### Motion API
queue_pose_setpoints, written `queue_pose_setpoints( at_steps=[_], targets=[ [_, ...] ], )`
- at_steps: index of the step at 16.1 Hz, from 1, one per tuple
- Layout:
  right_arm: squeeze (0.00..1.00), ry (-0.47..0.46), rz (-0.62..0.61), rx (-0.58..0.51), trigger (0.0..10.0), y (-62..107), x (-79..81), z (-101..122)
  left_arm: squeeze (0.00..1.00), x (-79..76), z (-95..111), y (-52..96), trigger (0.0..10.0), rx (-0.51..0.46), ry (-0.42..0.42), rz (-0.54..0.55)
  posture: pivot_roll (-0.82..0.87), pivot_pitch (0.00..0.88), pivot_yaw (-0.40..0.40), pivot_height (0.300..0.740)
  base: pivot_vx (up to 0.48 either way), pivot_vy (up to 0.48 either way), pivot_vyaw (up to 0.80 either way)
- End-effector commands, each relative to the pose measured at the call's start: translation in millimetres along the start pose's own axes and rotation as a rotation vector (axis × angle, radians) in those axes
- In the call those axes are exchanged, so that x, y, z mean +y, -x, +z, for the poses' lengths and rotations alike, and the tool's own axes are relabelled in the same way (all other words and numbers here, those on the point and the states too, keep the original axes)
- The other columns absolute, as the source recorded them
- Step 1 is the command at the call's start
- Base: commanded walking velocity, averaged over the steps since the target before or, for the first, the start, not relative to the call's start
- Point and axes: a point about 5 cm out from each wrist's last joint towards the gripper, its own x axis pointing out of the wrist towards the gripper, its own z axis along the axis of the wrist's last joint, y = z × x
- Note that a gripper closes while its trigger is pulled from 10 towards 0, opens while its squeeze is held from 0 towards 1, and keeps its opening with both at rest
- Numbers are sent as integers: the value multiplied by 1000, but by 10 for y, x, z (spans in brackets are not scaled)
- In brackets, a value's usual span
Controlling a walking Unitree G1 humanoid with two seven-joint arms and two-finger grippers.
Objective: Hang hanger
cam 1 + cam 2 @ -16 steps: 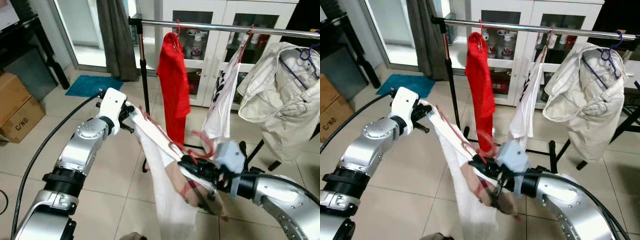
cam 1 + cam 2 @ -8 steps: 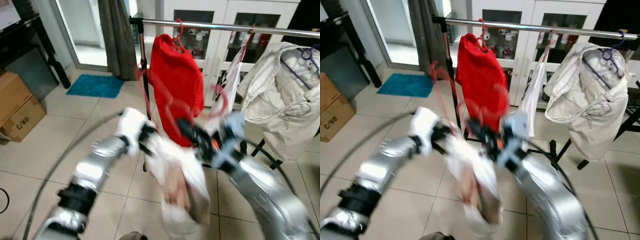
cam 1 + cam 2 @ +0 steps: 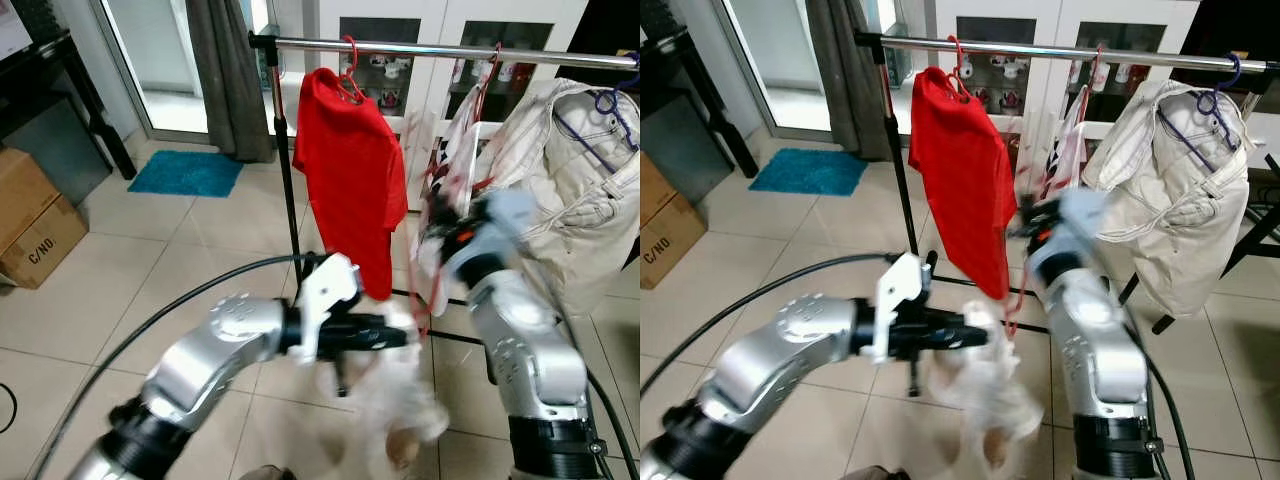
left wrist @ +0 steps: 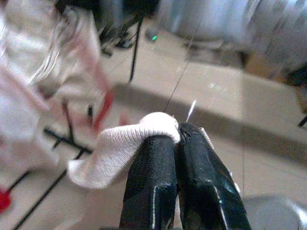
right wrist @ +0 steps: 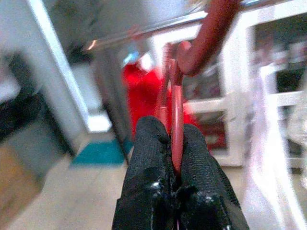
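Observation:
A red plastic hanger is pinched in my shut right gripper, its hook well below the chrome rail. In the eye views that right gripper is raised and blurred, between the red shirt and a white printed shirt. A white garment trails down from my left gripper, blurred. My left gripper is low in front of me, shut on a fold of this white garment.
A cream jacket on a purple hanger fills the rail's right end. The rail's black upright and floor bars stand ahead. Cardboard boxes and a blue mat lie left; a black cable loops by my left arm.
My right arm has swung up and to the right, carrying the red hanger toward the rail. My left gripper has moved right, still holding the white garment.

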Motion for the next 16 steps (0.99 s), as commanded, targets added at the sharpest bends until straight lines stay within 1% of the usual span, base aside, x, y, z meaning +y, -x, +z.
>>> queue_pose_setpoints(
  at_steps=[1,2,3,4,5,6,7,8,9,10,11,12,13,14,15,16],
  targets=[
    [0,-63,-63,-54,0,8,-94,48,0,26,-5,81,0,15,-8,48,-127,0,69,740,0,0,0],
    [0,-195,-135,-173,0,43,-206,152,0,16,-86,195,0,39,38,93,-131,0,73,740,0,0,0],
    [0,-233,-155,-203,0,57,-243,175,0,17,-115,233,0,45,59,120,-134,0,78,740,0,0,0],
    [0,-260,-169,-230,0,73,-295,189,0,68,-189,324,0,67,97,229,-134,0,77,740,0,0,0],
    [0,-245,-161,-221,0,80,-295,182,0,99,-220,350,0,76,106,275,-133,0,74,740,0,0,0],
    [0,-140,-91,-88,2431,139,-236,50,0,290,-315,453,0,67,172,517,-127,0,65,740,0,0,0],
    [0,-97,-76,-50,10000,201,-217,-3,0,436,-306,527,3098,-18,204,701,-125,0,61,740,0,0,0],
    [0,-31,-54,29,10000,286,-193,-107,0,496,-259,568,9333,-113,237,796,-124,0,58,740,0,0,0],
    [0,38,-72,91,10000,392,-183,-226,0,506,-242,579,10000,-196,285,856,-126,0,59,740,0,0,-563],
    [0,49,-107,101,10000,474,-149,-308,0,522,-351,599,10000,-191,351,1004,-145,0,75,740,0,0,-800],
    [0,27,-122,104,10000,478,-131,-332,0,503,-419,581,10000,-235,464,1054,-143,0,73,740,0,0,-800],
    [0,24,-136,103,10000,470,-133,-324,0,492,-382,553,10000,-261,436,1026,-145,0,67,740,0,0,-800],
    [0,53,-167,94,10000,456,-158,-317,0,528,-413,560,10000,-210,399,1097,-142,0,70,740,0,0,-800],
    [0,37,-193,116,10000,487,-177,-344,0,522,-510,531,10000,-89,385,1146,-131,0,57,740,0,0,-800],
    [0,53,-180,133,10000,530,-143,-364,0,491,-547,511,10000,-39,375,1173,-136,0,60,740,0,0,-800],
    [0,59,-174,136,10000,549,-120,-375,0,488,-531,487,10000,-107,408,1153,-134,0,66,740,0,0,-800]
  ],
)
